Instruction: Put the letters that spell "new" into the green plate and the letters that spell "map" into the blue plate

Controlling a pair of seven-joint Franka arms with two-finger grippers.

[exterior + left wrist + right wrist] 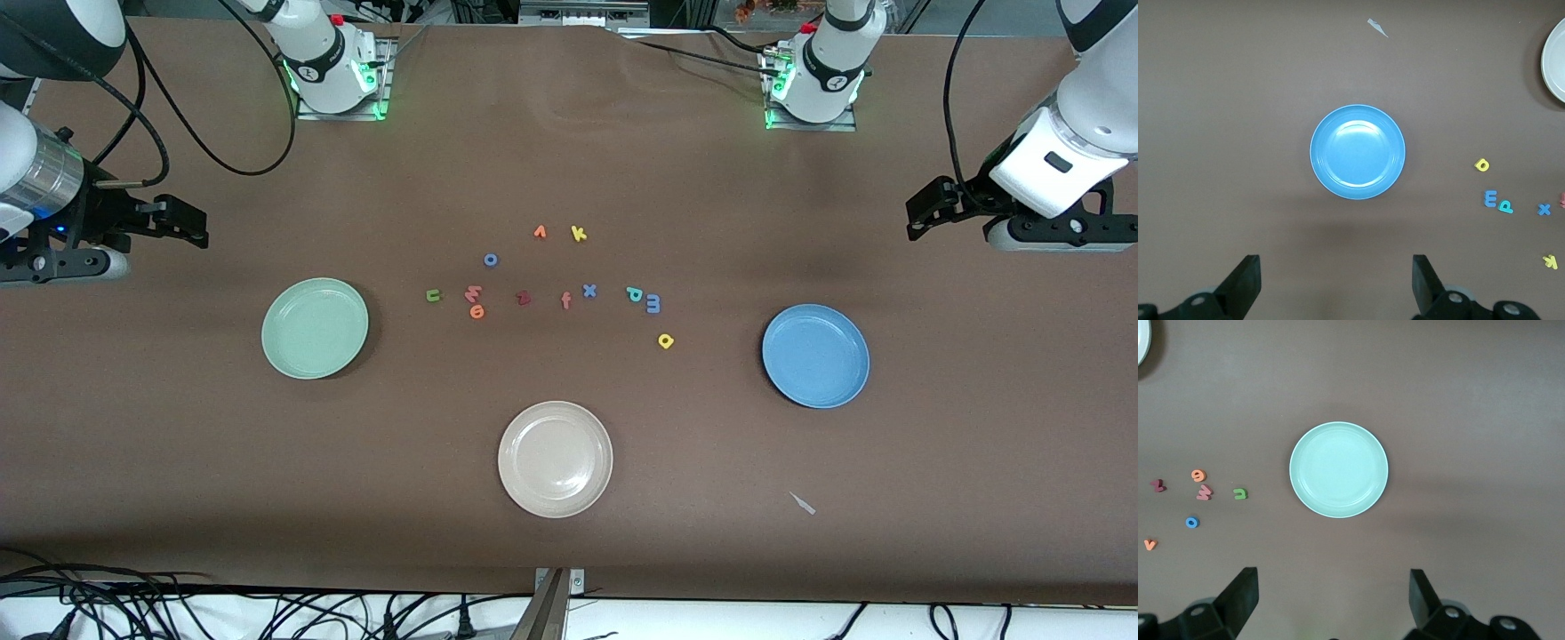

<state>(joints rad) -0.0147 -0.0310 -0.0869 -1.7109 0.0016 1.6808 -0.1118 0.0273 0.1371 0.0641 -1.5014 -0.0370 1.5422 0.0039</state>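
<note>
The green plate (pixel 315 327) (pixel 1339 469) and blue plate (pixel 815 356) (pixel 1357 151) hold nothing. Between them on the table lie the green n (pixel 433 296) (pixel 1240 494), salmon w (pixel 473 292) (pixel 1204 493) and orange e (pixel 477 311) (pixel 1199 475), close together. The teal p (pixel 634 293) (pixel 1505 207), blue m (pixel 653 304) (pixel 1490 198) and yellow a (pixel 665 340) (pixel 1481 165) lie toward the blue plate. My right gripper (pixel 188 227) (pixel 1333 597) hangs open over bare table at its own end. My left gripper (pixel 923 215) (pixel 1337 280) does the same.
A beige plate (pixel 555 459) sits nearest the front camera. Other letters lie among the task's: dark red z (pixel 524 298), salmon f (pixel 565 300), blue x (pixel 589 290), blue o (pixel 490 260), orange v (pixel 540 232), yellow k (pixel 578 233). A paper scrap (pixel 803 503) lies near the blue plate.
</note>
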